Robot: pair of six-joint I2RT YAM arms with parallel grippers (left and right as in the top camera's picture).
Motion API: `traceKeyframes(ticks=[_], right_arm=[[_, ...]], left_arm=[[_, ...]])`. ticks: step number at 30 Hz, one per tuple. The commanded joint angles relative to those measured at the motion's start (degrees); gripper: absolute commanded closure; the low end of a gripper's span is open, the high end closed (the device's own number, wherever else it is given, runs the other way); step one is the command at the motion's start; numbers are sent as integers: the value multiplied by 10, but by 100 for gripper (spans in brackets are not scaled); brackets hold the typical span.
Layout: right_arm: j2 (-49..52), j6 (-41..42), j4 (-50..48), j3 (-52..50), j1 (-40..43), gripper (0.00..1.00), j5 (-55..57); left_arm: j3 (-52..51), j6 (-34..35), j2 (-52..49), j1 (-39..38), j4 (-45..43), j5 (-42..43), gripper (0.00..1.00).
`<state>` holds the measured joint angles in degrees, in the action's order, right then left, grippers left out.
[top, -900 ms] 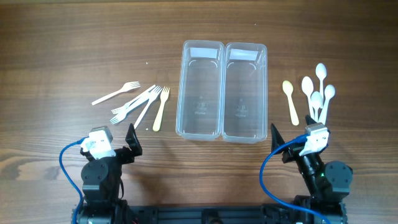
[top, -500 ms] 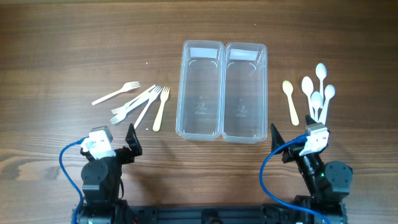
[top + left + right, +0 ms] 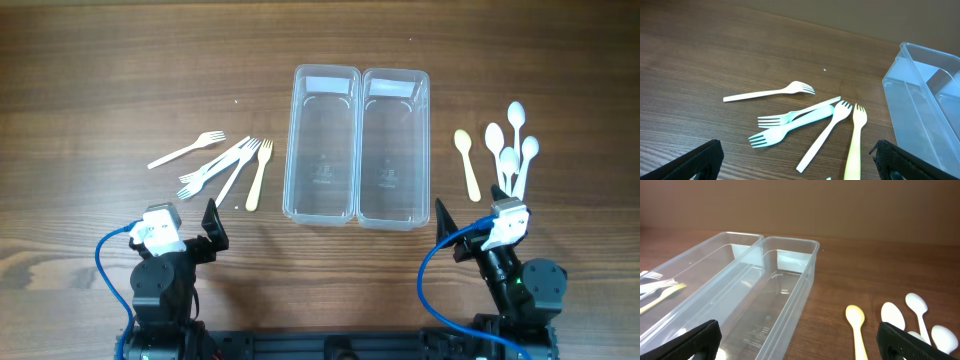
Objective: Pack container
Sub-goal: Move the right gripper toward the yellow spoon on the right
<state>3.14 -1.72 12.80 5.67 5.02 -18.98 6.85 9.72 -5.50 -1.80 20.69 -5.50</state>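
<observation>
The container (image 3: 358, 140), a clear twin tray, lies empty at the table's middle; it also shows in the left wrist view (image 3: 912, 95) and the right wrist view (image 3: 757, 262). Left of it lie several white forks (image 3: 215, 167) and one yellow fork (image 3: 259, 173). To its right are a yellow spoon (image 3: 468, 160) and several white spoons (image 3: 510, 145). My left gripper (image 3: 185, 232) stands open near the front, short of the forks (image 3: 795, 117), nothing between its fingers. The right gripper (image 3: 475, 232) is open too, beside the container's near right corner and in front of the yellow spoon (image 3: 856, 322).
Blue cables (image 3: 108, 262) loop from both arm bases at the front edge. A black rail (image 3: 330, 348) runs along the table's front. Bare wood lies between the grippers and the cutlery.
</observation>
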Motion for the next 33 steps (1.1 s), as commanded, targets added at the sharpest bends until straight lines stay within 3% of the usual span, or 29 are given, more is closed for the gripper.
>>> traceKeyframes(ticks=[1,14,18,22,28,30,33], right_arm=[[-2,2,-1,-3,-3,0,6],[-2,-4,-14,-3,-3,0,20],[-2,79,-27,-3,-3,0,5],[-2,245,-63,-3,-3,0,5],[10,183,-85,22,-3,0,-31],[44,178,-78,49,-3,0,-29],[175,174,-63,125,-3,0,-29]], left_arm=[[-6,1,6,-2,-3,9,0],[-6,1,6,-2,-3,10,0],[-6,1,6,-2,-3,66,0],[-6,1,6,-2,-20,178,0],[31,14,6,-2,-22,200,0],[61,14,-4,-2,-19,185,0],[129,14,-60,-2,18,143,0]])
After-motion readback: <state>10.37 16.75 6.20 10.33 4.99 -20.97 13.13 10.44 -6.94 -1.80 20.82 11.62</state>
